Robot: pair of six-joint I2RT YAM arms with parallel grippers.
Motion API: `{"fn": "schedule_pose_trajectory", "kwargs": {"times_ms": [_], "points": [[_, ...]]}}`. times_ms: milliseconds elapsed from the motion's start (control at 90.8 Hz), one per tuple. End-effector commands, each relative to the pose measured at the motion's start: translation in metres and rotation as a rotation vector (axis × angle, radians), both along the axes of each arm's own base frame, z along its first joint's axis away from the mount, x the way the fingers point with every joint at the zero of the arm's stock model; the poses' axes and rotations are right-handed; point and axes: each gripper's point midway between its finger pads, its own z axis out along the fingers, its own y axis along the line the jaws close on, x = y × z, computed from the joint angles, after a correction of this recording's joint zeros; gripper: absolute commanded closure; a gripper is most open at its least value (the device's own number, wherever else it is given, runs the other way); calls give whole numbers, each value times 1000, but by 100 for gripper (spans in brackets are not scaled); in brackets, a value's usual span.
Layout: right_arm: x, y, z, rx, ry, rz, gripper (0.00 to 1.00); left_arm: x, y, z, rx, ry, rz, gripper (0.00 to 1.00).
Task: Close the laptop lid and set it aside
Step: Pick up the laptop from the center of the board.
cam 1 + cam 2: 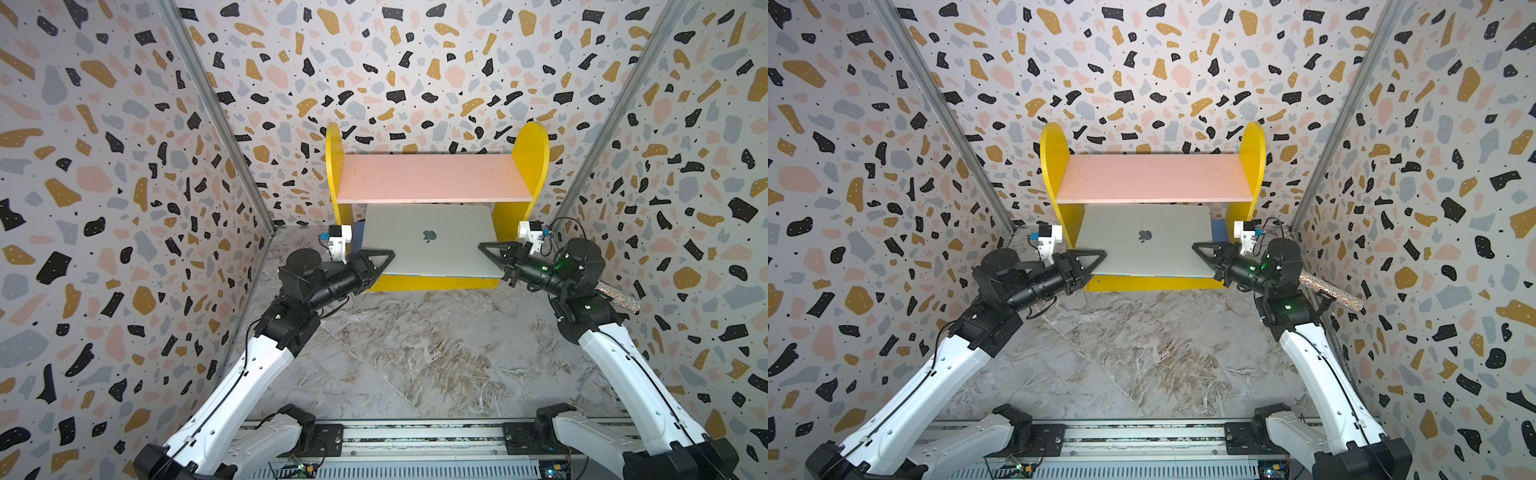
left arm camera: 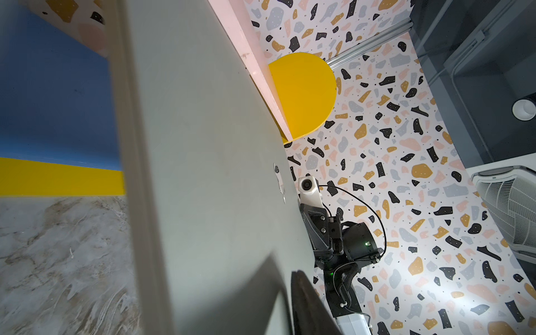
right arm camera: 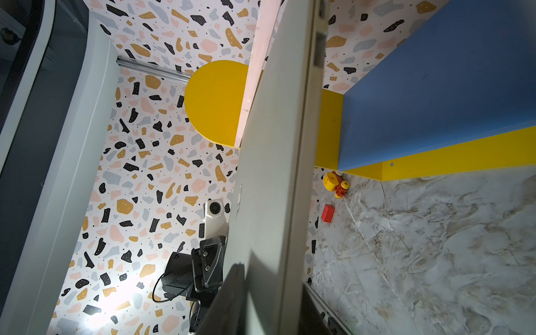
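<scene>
In both top views one laptop [image 1: 415, 257] is seen with the lid [image 1: 440, 220] shut flat, held up in the air in front of the pink board [image 1: 432, 178] of the yellow shelf unit [image 1: 536, 158]. Its long axis runs crosswise from the left gripper [image 1: 388, 254], clamped on its left short edge, to the right gripper [image 1: 484, 248], clamped on its right short edge, so neither of the two arms is nearer. In the left wrist view one dark finger [image 2: 304, 304] is shown pressed on the lid over the blue board [image 2: 58, 101]. In the right wrist view the laptop [image 3: 269, 174] is pinched between two fingers [image 3: 232, 290], and it does not rest on that board.
</scene>
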Motion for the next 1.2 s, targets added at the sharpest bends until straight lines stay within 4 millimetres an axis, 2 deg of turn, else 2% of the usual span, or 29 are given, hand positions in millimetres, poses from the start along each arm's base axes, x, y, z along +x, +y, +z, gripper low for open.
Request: {"fn": "schedule_pose_trajectory", "kwargs": {"times_ms": [0, 220, 374, 595, 771, 892, 1189], "points": [[-34, 15, 45, 6, -225, 119, 76, -42, -13, 64, -93, -251, -156, 64], [-38, 13, 59, 14, -250, 117, 76, -46, -13, 77, -103, -271, -161, 64], [-41, 13, 62, 17, -259, 117, 76, -50, -13, 79, -107, -275, -162, 64], [-35, 14, 71, 19, -271, 112, 77, -47, -14, 86, -105, -286, -157, 63], [-26, 17, 86, 8, -296, 113, 77, -33, -21, 96, -96, -293, -156, 63], [-10, 21, 87, -4, -283, 117, 77, -22, -28, 105, -91, -303, -158, 63], [33, 33, 96, -28, -281, 124, 80, 27, -41, 116, -81, -285, -141, 63]]}}
